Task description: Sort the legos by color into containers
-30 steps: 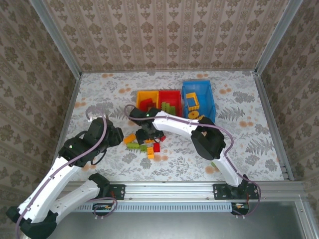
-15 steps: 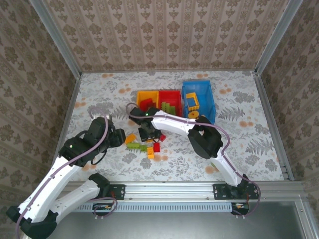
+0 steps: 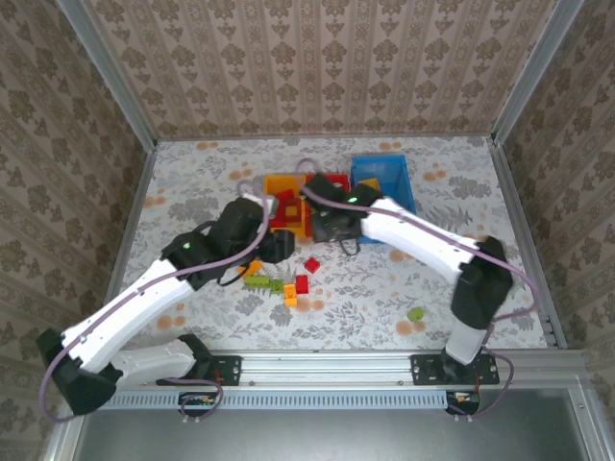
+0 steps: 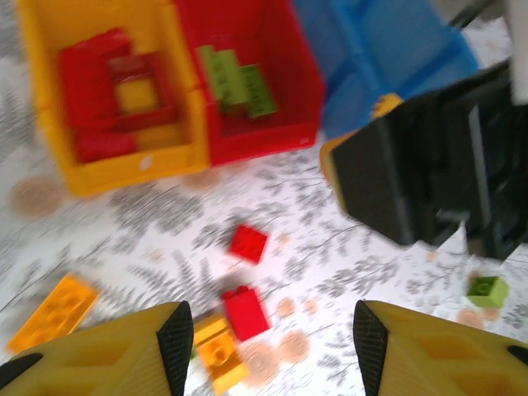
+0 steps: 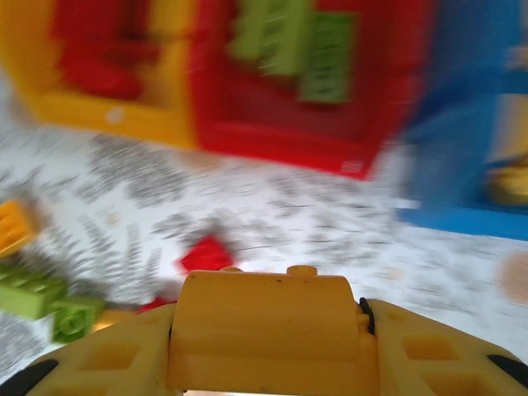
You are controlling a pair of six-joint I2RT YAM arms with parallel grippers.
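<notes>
Crosswise, yellow brick (image 5: 266, 330) in end effector (image 5: 268, 361).

table (image 3: 192, 182) (floral top) | three bins (image 3: 382, 159) at back | loose legos (image 3: 302, 283) mid-table

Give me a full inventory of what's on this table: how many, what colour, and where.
yellow bin: one, yellow-orange, left of the row
red bin: one, red, middle of the row
blue bin: one, blue, right of the row
red bricks: several, red, inside the yellow bin
green bricks: about three, lime, inside the red bin
loose red bricks: two, red, on the table before the bins
loose orange bricks: at least two, orange, beside those
loose green bricks: three, lime, two by them, one apart to the right
held brick: one, yellow, near the bins
left tool: yellow fingers, open above the loose bricks
right tool: yellow fingers, shut on the held brick
</notes>
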